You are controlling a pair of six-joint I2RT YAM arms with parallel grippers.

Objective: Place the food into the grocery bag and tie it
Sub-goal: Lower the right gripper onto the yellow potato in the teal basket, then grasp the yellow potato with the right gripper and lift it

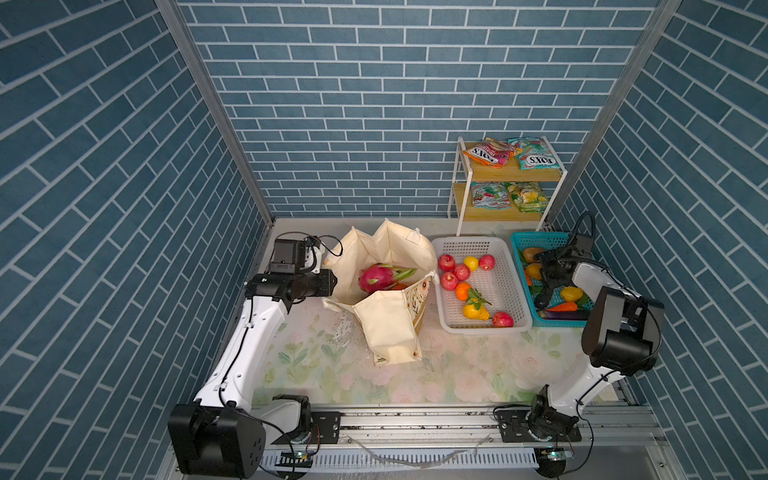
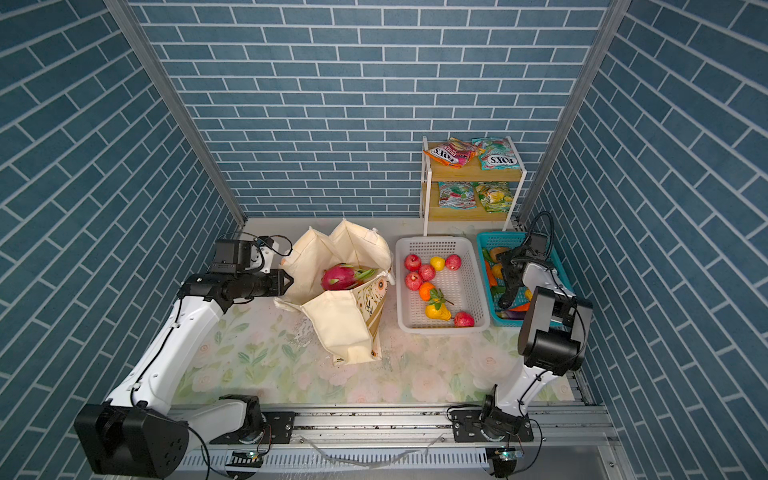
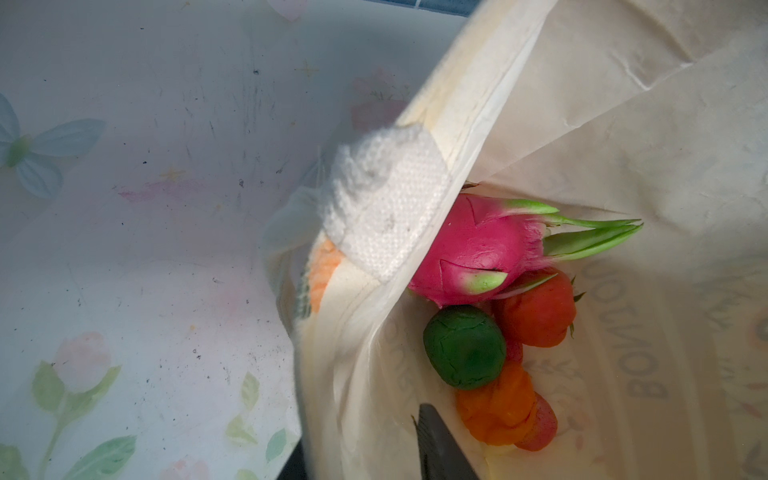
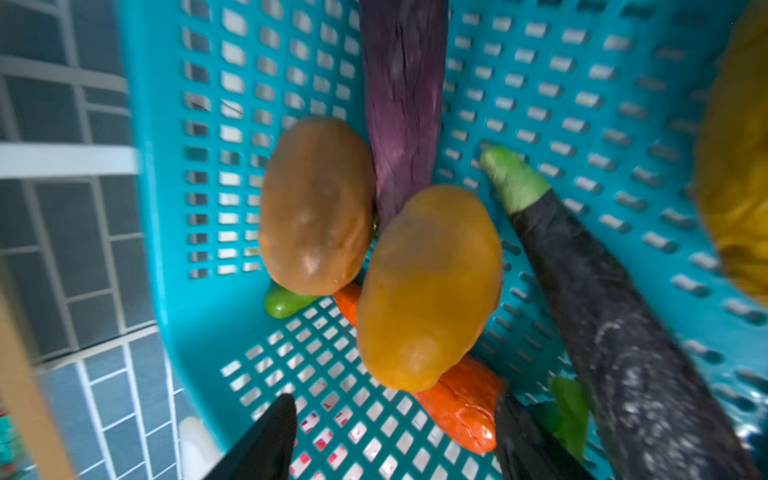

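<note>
Grocery bag (image 1: 386,328) stands on the floral worktop (image 1: 457,374), left of centre in both top views, its mouth gaping upward and one cream flap folded toward the near edge. My left tool (image 1: 329,282) is clenched on the bag's left wall: through the left wrist camera I see the fabric running between the two fingers (image 3: 440,449), one inside and one outside. Down in the bag lie a pink dragon fruit (image 3: 478,249), a green round piece (image 3: 463,347), a red tomato-like piece (image 3: 538,309) and an orange piece (image 3: 494,407), bunched together and touching.

Just right of the bag sits the white basket (image 1: 517,286), holding red apples (image 1: 446,262), an orange (image 1: 462,291) and yellow pieces (image 1: 471,262). Beside that is the teal basket (image 1: 536,241); my right tool (image 4: 395,398) hangs inside it, released, fingers spread with nothing between them. Just beyond its tips lies a yellow potato-like piece (image 4: 428,286) resting on a carrot (image 4: 461,403), a browner one (image 4: 316,203) beside it, a dark aubergine (image 4: 623,332) and a purple one (image 4: 403,104) alongside.

At the far wall a two-tier shelf (image 1: 494,174) carries four snack packets (image 1: 486,153), two on each tier.
</note>
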